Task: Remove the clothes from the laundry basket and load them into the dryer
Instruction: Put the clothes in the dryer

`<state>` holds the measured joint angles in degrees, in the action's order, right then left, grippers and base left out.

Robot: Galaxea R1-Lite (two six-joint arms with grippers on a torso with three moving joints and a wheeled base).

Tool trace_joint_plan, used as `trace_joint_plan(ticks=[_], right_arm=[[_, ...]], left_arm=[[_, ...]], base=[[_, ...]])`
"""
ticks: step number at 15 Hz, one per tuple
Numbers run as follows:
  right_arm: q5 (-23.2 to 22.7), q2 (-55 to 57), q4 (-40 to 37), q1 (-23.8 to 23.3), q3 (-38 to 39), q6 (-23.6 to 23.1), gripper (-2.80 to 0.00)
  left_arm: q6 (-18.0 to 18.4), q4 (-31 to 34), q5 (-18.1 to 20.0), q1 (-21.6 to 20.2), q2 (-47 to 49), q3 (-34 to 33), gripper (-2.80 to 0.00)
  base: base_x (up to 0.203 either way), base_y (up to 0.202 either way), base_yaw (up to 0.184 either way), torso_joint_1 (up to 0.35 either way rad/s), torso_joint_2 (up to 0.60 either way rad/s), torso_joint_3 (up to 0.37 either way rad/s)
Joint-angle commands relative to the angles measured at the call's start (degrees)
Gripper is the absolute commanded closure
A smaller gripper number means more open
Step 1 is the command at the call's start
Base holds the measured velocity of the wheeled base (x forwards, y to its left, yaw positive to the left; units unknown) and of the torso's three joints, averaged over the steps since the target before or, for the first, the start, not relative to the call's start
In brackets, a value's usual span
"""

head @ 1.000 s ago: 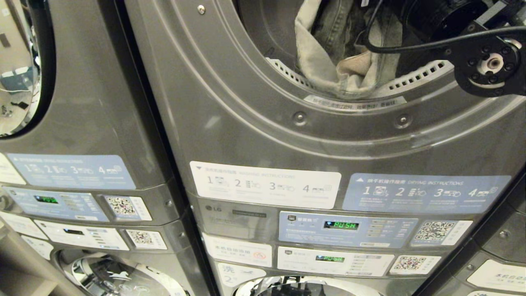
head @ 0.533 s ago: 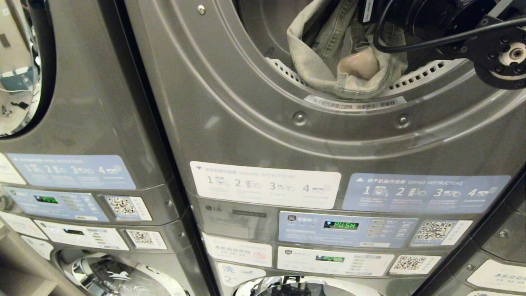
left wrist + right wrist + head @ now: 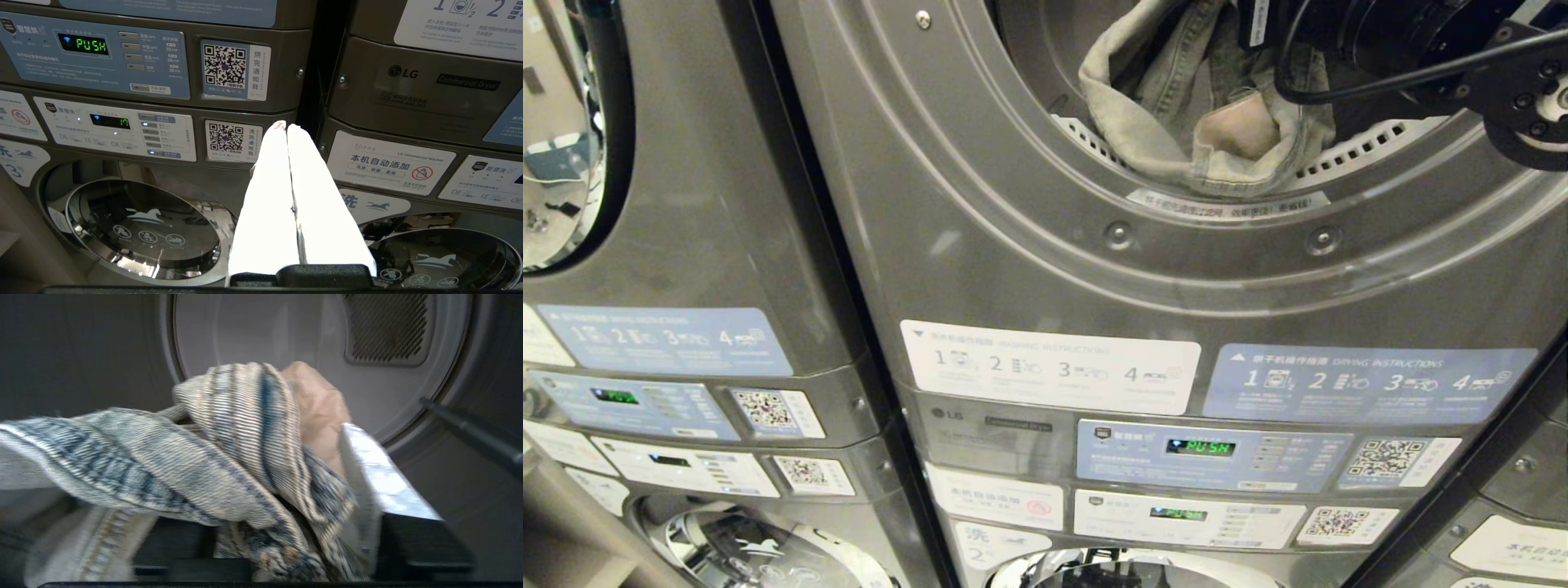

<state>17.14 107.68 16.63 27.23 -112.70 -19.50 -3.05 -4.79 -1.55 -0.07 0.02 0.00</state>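
Note:
Pale blue denim clothes (image 3: 1176, 106) hang over the lower lip of the dryer (image 3: 1225, 200) opening, partly inside the drum. My right arm (image 3: 1421, 41) reaches into the drum from the upper right. In the right wrist view the denim clothes (image 3: 229, 457) lie across my right gripper (image 3: 261, 433). Its one visible finger (image 3: 384, 477) stands far out to the side, so the gripper is open, and the other finger is hidden under the cloth. My left gripper (image 3: 287, 125) is shut and empty, parked low before the control panels. The laundry basket is out of view.
A second machine (image 3: 686, 204) stands to the left, with a dark gap between the two. Control panels (image 3: 1209, 453) and instruction stickers (image 3: 1049, 367) lie below the opening. Round washer doors (image 3: 139, 228) sit lower down. A black cable (image 3: 1347, 86) runs along the right arm.
The right arm has shifted right and up, and its wrist joint has slid towards the picture's right edge. The denim's hanging fold has spread a little to the left on the lip.

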Motion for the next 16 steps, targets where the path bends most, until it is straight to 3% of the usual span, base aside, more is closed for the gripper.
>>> trace_joint_plan(ticks=[1,6,10,16], right_arm=[[0.09,-1.12,-1.1,0.02,0.03,-0.11,-2.8],[0.17,-3.73,-7.13,0.02,0.21,1.1,-2.8],[0.15,-6.27,-23.66,0.25,0.53,0.54,-2.8],[0.14,-12.56,-23.43,3.56,0.79,0.92,-2.8]], left_arm=[[-0.02,-0.04,-0.03,-0.01,-0.11,-1.67,0.0],[-0.02,-0.04,-0.03,-0.01,-0.11,-1.67,0.0],[-0.02,-0.04,-0.03,-0.01,-0.08,-1.67,0.0],[-0.02,-0.04,-0.03,-0.01,-0.11,-1.67,0.0]], base=[[0.0,0.0,0.0,0.0,0.0,0.0],[0.0,0.0,0.0,0.0,0.0,0.0],[0.0,0.0,0.0,0.0,0.0,0.0],[0.0,0.0,0.0,0.0,0.0,0.0]])
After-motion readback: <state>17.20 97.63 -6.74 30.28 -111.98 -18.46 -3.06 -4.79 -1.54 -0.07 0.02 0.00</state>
